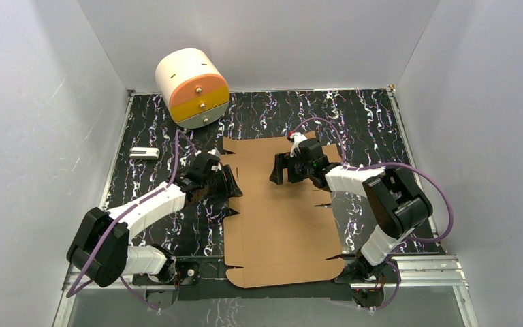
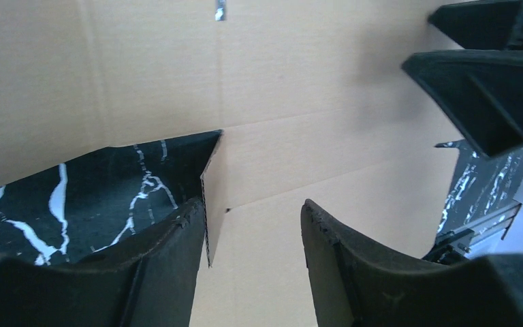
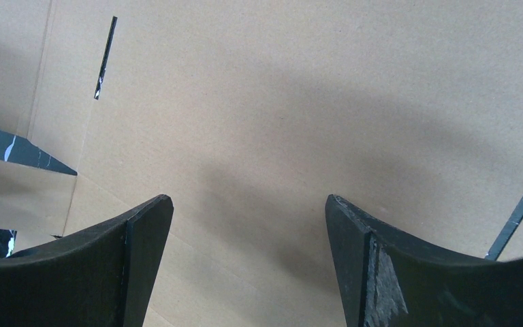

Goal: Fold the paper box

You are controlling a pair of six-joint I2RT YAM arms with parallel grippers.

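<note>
The paper box (image 1: 279,211) is a flat brown die-cut cardboard sheet lying on the black marbled table. My left gripper (image 1: 229,182) is at the sheet's left edge, half open. In the left wrist view the gripper (image 2: 252,212) straddles a small side flap (image 2: 211,197) that stands a little raised next to the left finger (image 2: 170,252). My right gripper (image 1: 282,170) hovers over the far middle of the sheet, open and empty. In the right wrist view the gripper (image 3: 248,204) has only bare cardboard (image 3: 299,102) beneath it. Its fingers also show in the left wrist view (image 2: 483,88).
A cream cylindrical cabinet (image 1: 192,87) with orange and yellow drawers stands at the back left. A small white object (image 1: 144,153) lies at the table's left side. White walls close in three sides; a metal rail (image 1: 422,269) runs along the front.
</note>
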